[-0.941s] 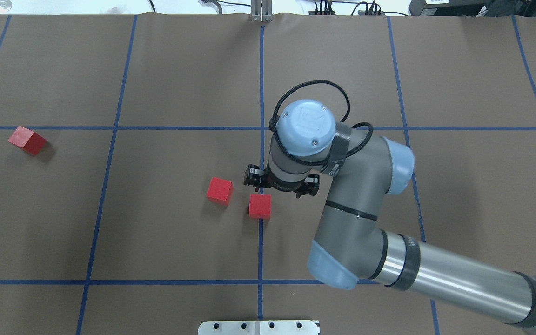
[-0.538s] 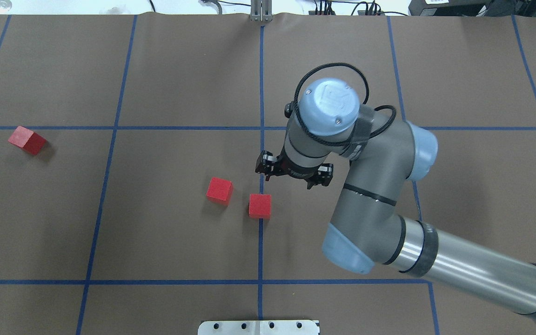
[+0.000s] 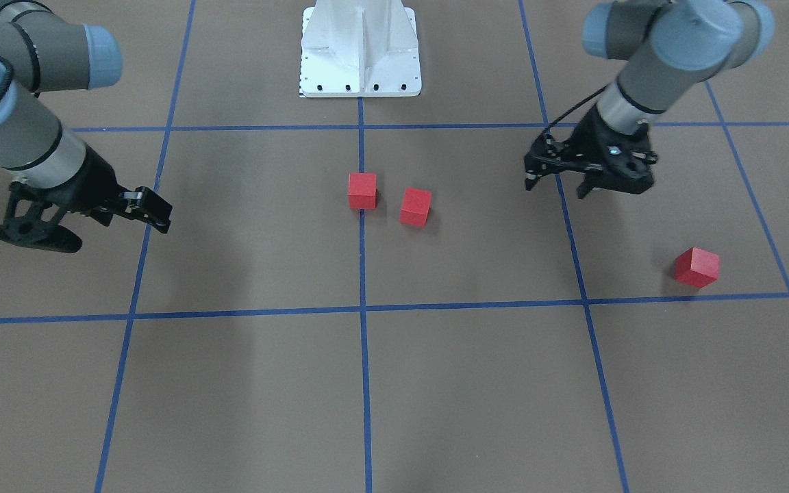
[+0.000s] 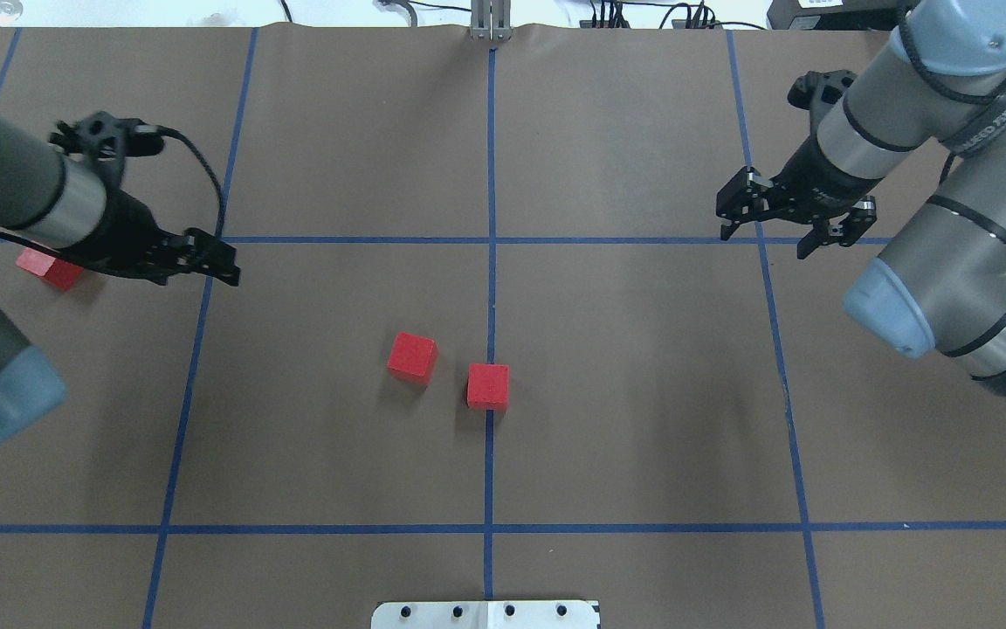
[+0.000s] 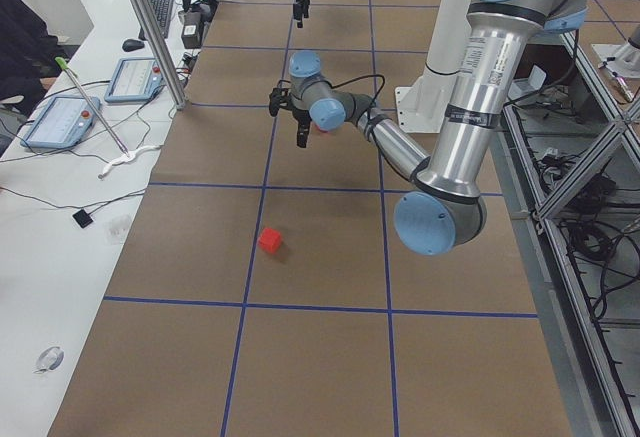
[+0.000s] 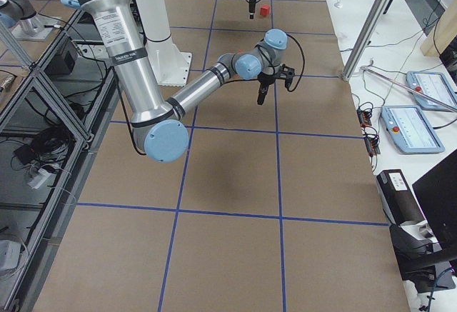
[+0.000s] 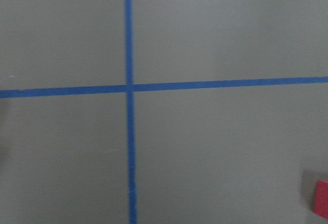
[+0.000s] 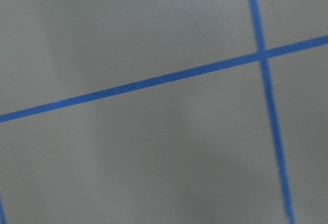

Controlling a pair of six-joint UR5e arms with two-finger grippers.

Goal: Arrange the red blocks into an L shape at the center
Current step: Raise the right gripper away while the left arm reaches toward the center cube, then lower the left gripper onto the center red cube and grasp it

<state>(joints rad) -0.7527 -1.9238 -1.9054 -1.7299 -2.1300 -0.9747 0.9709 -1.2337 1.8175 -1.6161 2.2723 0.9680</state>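
Note:
Two red blocks lie near the center tape line [image 4: 490, 297]. One block [image 4: 488, 386] [image 3: 361, 190] sits on the line. The other [image 4: 412, 358] [image 3: 415, 206] lies just to its left, apart and slightly turned. The third block [image 4: 51, 271] [image 3: 696, 266] lies far left, partly under my left arm; the turned block's edge shows in the left wrist view [image 7: 322, 198]. My left gripper [image 4: 217, 266] [image 3: 554, 190] is open and empty, above the table to the right of the third block. My right gripper [image 4: 765, 245] [image 3: 120, 236] is open and empty at the back right.
The white robot base plate [image 4: 485, 614] [image 3: 360, 48] stands at the near table edge. Blue tape lines [image 8: 154, 83] split the brown surface into squares. Cables and a metal post [image 4: 490, 22] line the far edge.
My right arm has pulled back from beside the two central blocks to the back right. My left arm has come into view at the left, over the far-left block. The blocks have not moved.

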